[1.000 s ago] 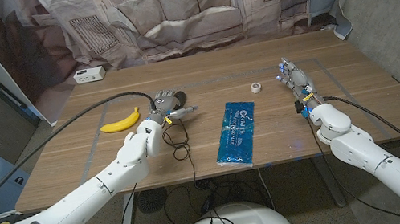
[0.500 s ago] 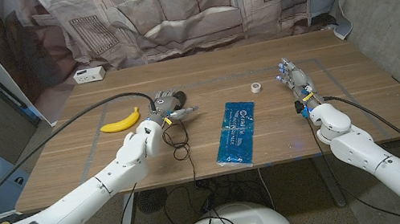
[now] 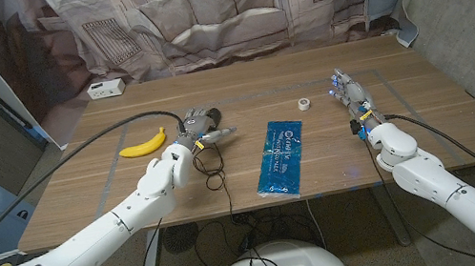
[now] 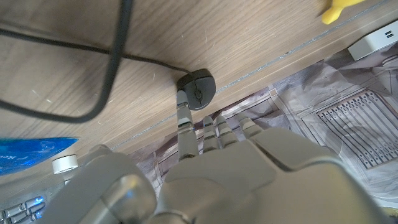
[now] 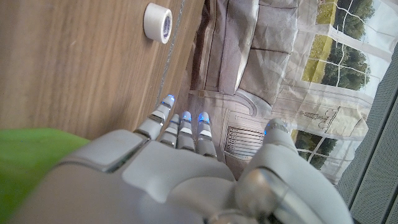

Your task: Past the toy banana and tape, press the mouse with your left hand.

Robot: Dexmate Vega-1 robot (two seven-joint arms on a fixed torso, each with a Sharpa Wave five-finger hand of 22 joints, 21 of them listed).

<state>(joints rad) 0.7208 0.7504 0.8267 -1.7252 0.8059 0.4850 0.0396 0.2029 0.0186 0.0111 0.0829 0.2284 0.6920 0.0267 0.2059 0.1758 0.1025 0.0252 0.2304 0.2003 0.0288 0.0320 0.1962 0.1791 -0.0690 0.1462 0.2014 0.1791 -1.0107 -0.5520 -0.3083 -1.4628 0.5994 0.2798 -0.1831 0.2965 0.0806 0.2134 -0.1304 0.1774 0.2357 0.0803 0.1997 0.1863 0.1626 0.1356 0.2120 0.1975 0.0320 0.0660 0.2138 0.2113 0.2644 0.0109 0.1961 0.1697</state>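
Note:
A black corded mouse (image 4: pixel 198 91) lies on the wooden table, mostly hidden under my left hand (image 3: pixel 201 126) in the head view. In the left wrist view one fingertip (image 4: pixel 182 98) of that hand (image 4: pixel 211 168) touches the mouse's near edge while the other fingers stretch out beside it, holding nothing. The yellow toy banana (image 3: pixel 145 144) lies just to the hand's left, and its tip (image 4: pixel 339 7) also appears in the left wrist view. The small white tape roll (image 3: pixel 304 102) (image 5: pixel 158 22) (image 4: pixel 64 164) sits mid-table. My right hand (image 3: pixel 350 97) (image 5: pixel 186 162) waits right of the tape, fingers extended and holding nothing.
A blue packet (image 3: pixel 281 158) (image 4: pixel 31 149) lies between the arms near the front edge. The mouse's black cable (image 3: pixel 216 177) loops toward the front edge. A thick black cable (image 3: pixel 93 136) runs off the table's left side. A white box (image 3: pixel 105 88) stands at the back left.

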